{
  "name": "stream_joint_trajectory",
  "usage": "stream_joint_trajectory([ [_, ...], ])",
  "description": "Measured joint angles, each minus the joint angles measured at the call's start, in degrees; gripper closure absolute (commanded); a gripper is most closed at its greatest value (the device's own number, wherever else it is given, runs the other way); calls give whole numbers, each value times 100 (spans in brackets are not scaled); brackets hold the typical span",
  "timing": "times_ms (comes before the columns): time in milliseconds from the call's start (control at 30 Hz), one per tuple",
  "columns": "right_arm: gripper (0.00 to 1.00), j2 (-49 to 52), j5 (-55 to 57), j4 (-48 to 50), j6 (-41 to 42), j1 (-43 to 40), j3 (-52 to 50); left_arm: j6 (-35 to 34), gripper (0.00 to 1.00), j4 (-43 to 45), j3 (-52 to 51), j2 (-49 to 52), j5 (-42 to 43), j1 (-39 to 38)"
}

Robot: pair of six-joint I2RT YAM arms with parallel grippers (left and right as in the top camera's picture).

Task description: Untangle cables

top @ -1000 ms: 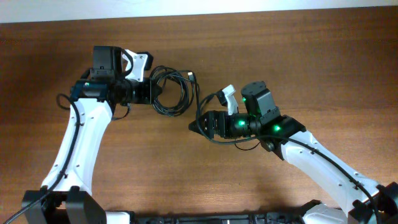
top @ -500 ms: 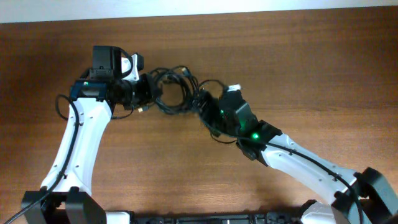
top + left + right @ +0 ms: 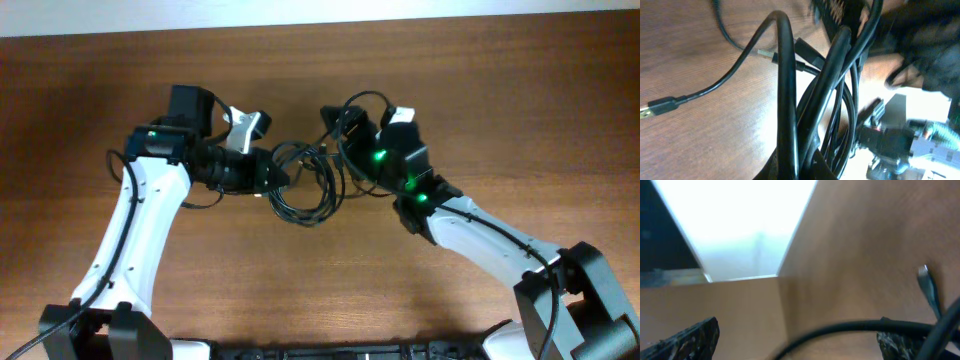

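The cables (image 3: 312, 196) form a tangled bundle of thin black loops held above the wooden table between my two arms. My left gripper (image 3: 278, 177) is shut on the bundle's left side. In the left wrist view several strands (image 3: 790, 100) rise from that gripper (image 3: 800, 167), and a loose plug end (image 3: 660, 106) hangs above the wood at the left. My right gripper (image 3: 335, 122) is open at the bundle's upper right. In the right wrist view its fingertips (image 3: 696, 336) stand wide apart, with one strand (image 3: 855, 326) crossing between them, ungripped.
The brown wooden table (image 3: 520, 90) ends at a pale strip along the far edge. The right arm's body (image 3: 900, 145) shows close behind the bundle in the left wrist view. A small metal plug tip (image 3: 927, 286) hangs at the right of the right wrist view.
My left gripper has carried the bundle to the right and slightly nearer. The right arm has swung from below the bundle up to its far right side, jaws still wide.
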Motion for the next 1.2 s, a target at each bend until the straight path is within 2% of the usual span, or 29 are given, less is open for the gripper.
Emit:
stream_joint_trajectory([
  [200, 1, 4, -577, 470, -216, -833, 0, 363, 100, -302, 4, 0, -396, -398],
  [333, 1, 7, -1381, 326, -1132, -1158, 2, 315, 100, -94, 7, 0, -949, -433],
  [467, 1, 20, -2205, -846, -1934, -1126, 35, -118, 97, 269, 9, 0, -1657, -433],
  [600, 1, 44, -2712, -1884, -2704, -1003, 2, -302, 99, 494, 9, 0, -1880, -433],
  [800, 3, 46, -3316, -2194, -4009, -514, 2, -374, 99, 933, 9, 0, -1480, -433],
  [833, 10, 46, -3346, -2194, -4079, -472, 2, -376, 98, 955, 9, 0, -1394, -433],
  [867, 26, 46, -3392, -2194, -4181, -389, 0, -376, 98, 977, 9, 0, -1226, -433],
  [933, 66, 46, -3440, -2199, -4253, -295, 2, -376, 98, 1001, 9, 0, -911, -435],
  [967, 78, 46, -3453, -2192, -4306, -269, 2, -378, 98, 999, 9, 0, -828, -435],
  [1000, 96, 46, -3473, -2190, -4325, -251, 2, -378, 97, 999, 9, 0, -778, -439],
  [1067, 96, 46, -3521, -2151, -4310, -240, 2, -374, 82, 997, 9, 0, -697, -472],
  [1133, 96, 46, -3536, -2149, -4216, -240, 7, -365, 60, 999, 9, 0, -688, -483],
  [1167, 96, 46, -3532, -2153, -4155, -240, 9, -380, 43, 994, 9, 0, -660, -483],
  [1200, 96, 46, -3512, -2184, -4065, -240, 7, -424, 29, 1003, 9, 0, -610, -483],
])
